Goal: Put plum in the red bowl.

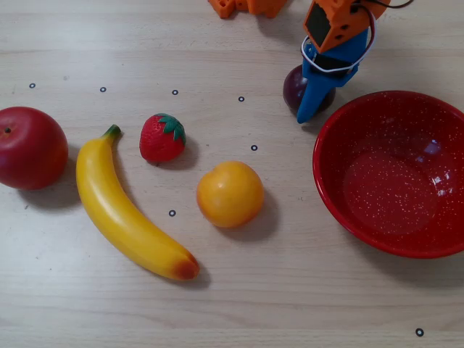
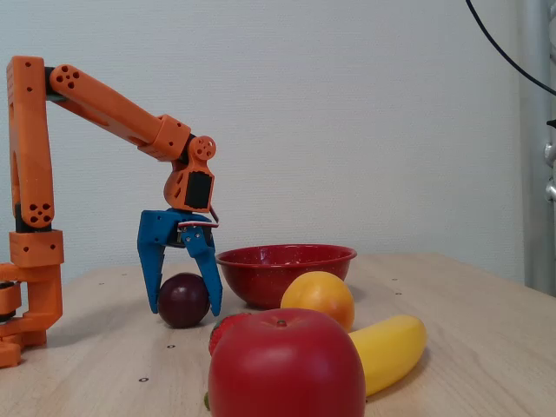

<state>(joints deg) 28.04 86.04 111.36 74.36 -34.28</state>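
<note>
The plum [image 1: 293, 88] is a small dark purple ball resting on the wooden table, just left of the red bowl [image 1: 323, 171] in the overhead view. My blue-fingered gripper [image 1: 310, 96] reaches down over it, and its body hides the plum's right half from above. In the fixed view the gripper [image 2: 185, 310] has one finger against each side of the plum [image 2: 182, 299], shut on it at table level. The red bowl [image 2: 287, 274] stands right behind and holds nothing.
An orange [image 1: 230, 193] lies left of the bowl, with a strawberry [image 1: 162, 137], a banana [image 1: 127, 214] and a red apple [image 1: 29, 147] further left. The apple [image 2: 285, 369] fills the fixed view's foreground. The orange arm base [image 2: 30, 261] stands at the left there.
</note>
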